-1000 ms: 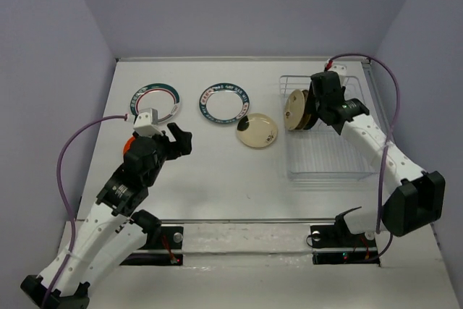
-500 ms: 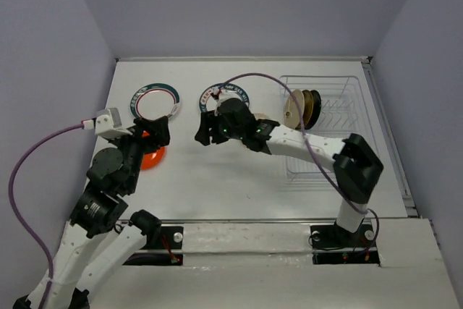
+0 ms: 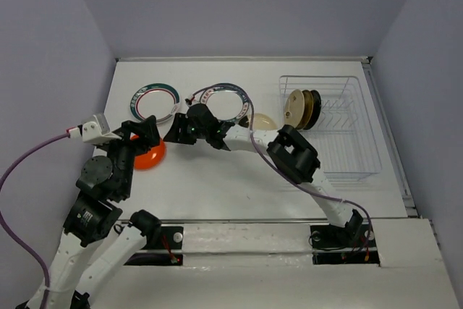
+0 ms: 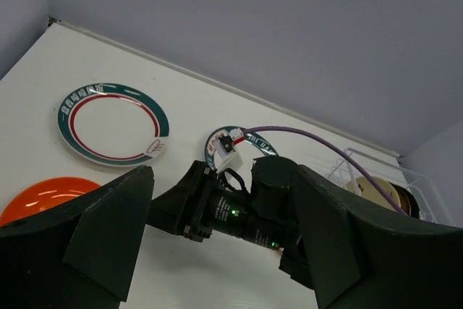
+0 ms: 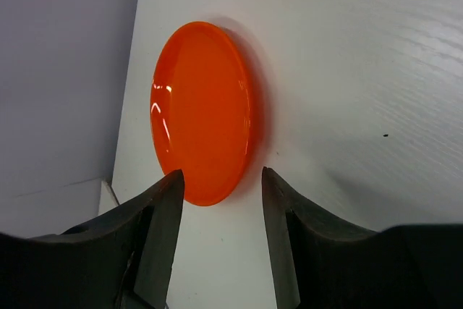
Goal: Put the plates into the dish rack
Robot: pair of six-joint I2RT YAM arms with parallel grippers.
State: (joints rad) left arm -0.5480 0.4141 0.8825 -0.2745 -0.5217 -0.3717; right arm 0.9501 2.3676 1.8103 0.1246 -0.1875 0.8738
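Note:
The orange plate [image 3: 150,156] lies flat at the table's left. In the right wrist view, the orange plate [image 5: 205,112] lies just beyond the fingertips. My right gripper [image 3: 172,134] has reached across the table, open and empty [image 5: 221,204]. My left gripper [image 3: 147,131] hovers open and empty over the orange plate's far edge, facing the right gripper [image 4: 221,179]. Two patterned plates [image 3: 154,100] [image 3: 224,101] lie flat at the back. A cream plate [image 3: 262,119] is partly hidden by the right arm. The dish rack [image 3: 340,142] holds a cream plate [image 3: 294,108] and darker plates [image 3: 312,106] on edge.
The right arm [image 3: 289,153] stretches across the middle of the table, its purple cable [image 3: 239,99] looping over the second patterned plate. The left wall stands close to the orange plate. The left wrist view shows the right gripper's body [image 4: 231,211] between my open fingers.
My right arm swung from the dish rack across the table to the orange plate. My left arm rose and its gripper shifted left above that plate.

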